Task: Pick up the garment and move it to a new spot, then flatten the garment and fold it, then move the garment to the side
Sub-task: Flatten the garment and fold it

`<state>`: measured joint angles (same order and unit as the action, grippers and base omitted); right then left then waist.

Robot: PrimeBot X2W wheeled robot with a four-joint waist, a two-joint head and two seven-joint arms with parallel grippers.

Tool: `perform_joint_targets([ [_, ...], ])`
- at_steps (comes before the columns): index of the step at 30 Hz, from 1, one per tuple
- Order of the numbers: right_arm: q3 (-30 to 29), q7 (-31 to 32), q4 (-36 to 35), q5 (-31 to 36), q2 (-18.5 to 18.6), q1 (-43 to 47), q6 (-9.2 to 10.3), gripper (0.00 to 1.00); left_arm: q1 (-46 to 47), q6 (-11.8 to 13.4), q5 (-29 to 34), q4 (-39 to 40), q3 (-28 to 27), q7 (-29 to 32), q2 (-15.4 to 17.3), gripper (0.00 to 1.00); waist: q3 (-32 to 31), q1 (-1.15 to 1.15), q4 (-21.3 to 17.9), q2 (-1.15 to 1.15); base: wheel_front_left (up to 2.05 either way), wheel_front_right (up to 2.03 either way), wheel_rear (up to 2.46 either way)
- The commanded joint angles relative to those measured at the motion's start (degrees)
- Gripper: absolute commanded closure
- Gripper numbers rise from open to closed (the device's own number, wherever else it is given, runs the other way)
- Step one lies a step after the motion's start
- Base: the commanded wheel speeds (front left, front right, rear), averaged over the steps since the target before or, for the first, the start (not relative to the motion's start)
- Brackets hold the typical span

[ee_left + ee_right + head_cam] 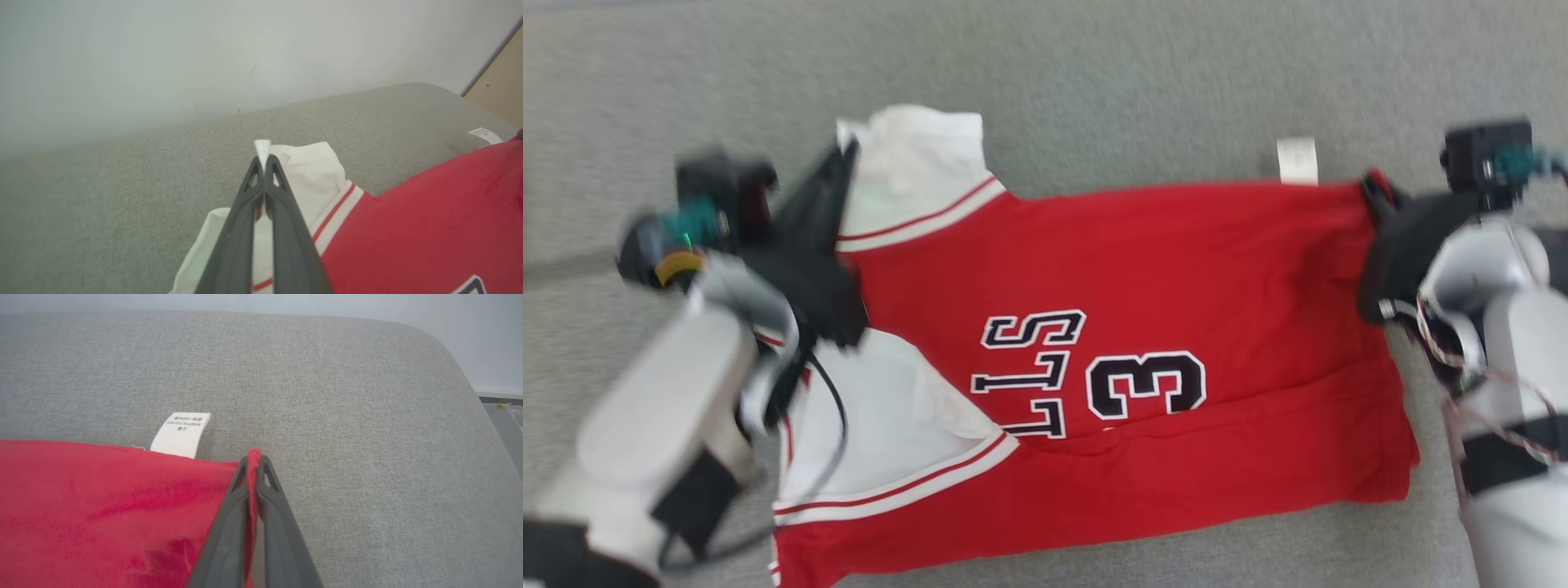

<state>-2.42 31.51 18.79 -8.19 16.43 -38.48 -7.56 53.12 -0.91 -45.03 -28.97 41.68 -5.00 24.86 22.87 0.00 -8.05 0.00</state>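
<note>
So on the left, the left arm (662, 408) comes in from the lower-left corner of the head view, angled up and inward. The left gripper (848, 155) has its dark fingers (286, 212) pinched tight on a white sleeve edge of the garment (1176, 269), and a bit of white cloth pokes out past the tips in the left wrist view. The garment is a red jersey with white sleeves and a black number 3. It lies spread sideways across the middle of a grey upholstered surface (1094, 73), sleeves toward the left, hem toward the right. A white care label (1297, 160) sticks out from its far edge near the right end. Over on the right, the right arm (1511, 343) reaches up from the lower-right corner, and the right gripper (254, 457) is clamped on the far red hem corner, cloth squeezed between the fingers. Behind the surface there's a plain pale wall (204, 49), plus a tan wooden panel (500, 90) at the edge of the left wrist view.
</note>
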Motion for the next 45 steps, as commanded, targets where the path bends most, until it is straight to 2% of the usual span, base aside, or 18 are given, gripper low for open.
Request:
perform_joint_targets([
  [1,-0.38,-0.33,-1.33,-0.69,0.73,2.50,0.15,1.00,-3.09,0.85,-0.45,1.81,-0.41,-1.43,0.08,1.00,-4.27,0.00,3.16,0.00,0.00,0.00,0.00],
  [7,-1.55,-1.29,-7.97,-1.41,2.47,11.59,0.15,1.00,-15.89,5.22,-3.50,12.55,-2.30,-6.30,1.07,1.00,-8.30,0.00,5.03,0.00,0.00,0.00,0.00],
  [16,-0.94,1.86,-14.48,-1.95,4.98,20.91,0.15,1.00,-29.83,11.40,-6.06,25.24,-1.80,-7.35,2.05,1.00,-10.44,0.00,6.31,0.00,0.00,0.00,0.00],
  [21,1.24,3.68,-16.14,-1.44,8.05,23.54,0.15,1.00,-35.67,13.39,-8.61,29.33,-2.35,-7.35,2.29,1.00,-11.01,0.00,6.38,0.00,0.00,0.00,0.00],
  [28,6.90,5.90,-18.21,-5.00,15.59,27.24,0.15,1.00,-41.34,14.47,-12.78,32.81,-3.40,-7.36,1.84,1.00,-12.36,0.00,6.61,0.00,0.00,0.00,0.00],
  [35,7.71,8.27,-20.38,-6.74,18.24,28.84,0.15,1.00,-44.88,15.42,-14.37,34.54,-4.90,-8.08,2.43,1.00,-12.95,0.00,6.43,0.00,0.00,0.00,0.00],
  [36,7.34,8.40,-20.56,-6.98,18.05,28.92,0.15,0.44,-45.20,15.41,-14.41,34.68,-4.82,-8.02,2.42,1.00,-12.93,0.00,6.45,0.00,0.00,0.00,0.00],
  [37,6.46,8.55,-20.54,-6.88,17.37,28.97,0.15,0.00,-45.44,15.49,-14.52,34.64,-4.72,-8.00,2.36,1.00,-12.92,0.00,6.48,0.00,0.00,0.00,0.00],
  [42,3.92,7.84,-21.68,-5.98,13.83,30.34,0.15,0.00,-46.09,15.72,-14.24,32.59,-3.63,-7.76,1.59,1.00,-13.05,0.00,6.73,0.00,0.00,0.00,0.00],
  [43,3.49,7.64,-21.85,-5.75,13.34,30.56,0.15,0.00,-46.14,15.85,-14.06,31.97,-3.56,-7.84,1.56,0.92,-13.15,0.00,6.73,0.00,0.00,0.00,0.00],
  [44,3.05,7.41,-21.97,-5.69,12.69,30.87,0.15,0.00,-46.25,15.99,-13.77,31.40,-3.33,-7.83,1.67,0.66,-13.30,0.00,6.71,0.00,0.00,0.00,0.00],
  [45,2.55,7.04,-22.14,-5.61,12.00,31.13,0.15,0.00,-46.38,15.94,-13.54,30.97,-3.07,-7.87,1.65,0.00,-13.50,0.00,6.70,0.00,0.00,0.00,0.00],
])
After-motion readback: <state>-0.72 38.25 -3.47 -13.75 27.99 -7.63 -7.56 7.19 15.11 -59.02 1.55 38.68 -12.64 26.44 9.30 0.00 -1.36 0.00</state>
